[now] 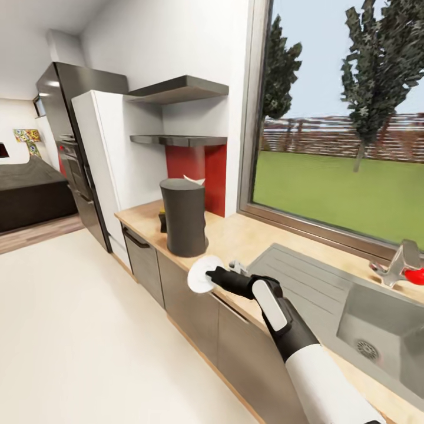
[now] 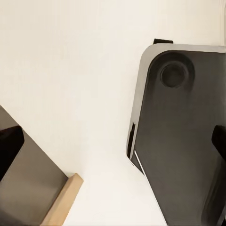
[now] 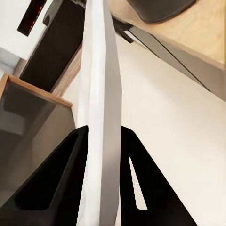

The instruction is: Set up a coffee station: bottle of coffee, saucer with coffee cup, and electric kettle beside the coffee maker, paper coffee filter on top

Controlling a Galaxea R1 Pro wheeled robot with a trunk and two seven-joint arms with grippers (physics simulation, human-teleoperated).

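Matte coffee maker (image 1: 184, 218), wood-grain countertop (image 1: 235, 238)

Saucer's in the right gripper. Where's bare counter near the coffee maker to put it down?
Bare countertop lies between the coffee maker and the sink's drainboard, running back to the window wall. The front edge beside the saucer, gripped on edge by the right gripper, is free too. It is tighter on the coffee maker's far side: a small item sits against it.
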